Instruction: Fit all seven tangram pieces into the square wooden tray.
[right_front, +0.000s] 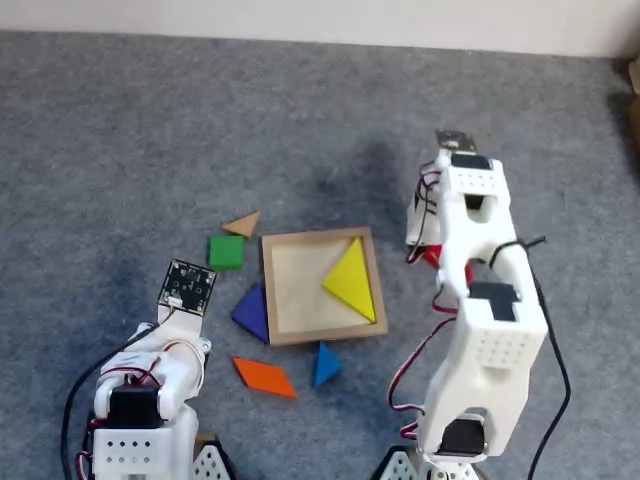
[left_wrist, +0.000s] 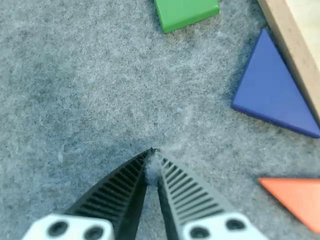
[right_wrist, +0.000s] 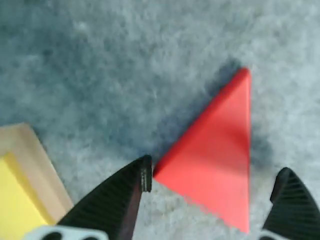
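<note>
Nearest the arm bases, the left gripper (left_wrist: 152, 164), tips pressed together and empty, hangs over the grey carpet (right_front: 120, 150) near the orange parallelogram (right_front: 265, 376), small blue triangle (right_front: 325, 364) and large blue triangle (right_front: 252, 310). Only the yellow triangle (right_front: 352, 280) lies in the square wooden tray (right_front: 318, 238). The green square (right_front: 226, 251) and tan triangle (right_front: 243, 223) lie beyond. The right gripper (right_wrist: 215, 175), jaws apart, straddles the red triangle (right_wrist: 215, 145) beside the tray. Six pieces are still to be fitted.

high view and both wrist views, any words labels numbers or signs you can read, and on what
No text can be read.
Black circuit board: tiny pale marks, too small to read.
Yellow triangle, the other tangram pieces and the square wooden tray: plain, no print.
</note>
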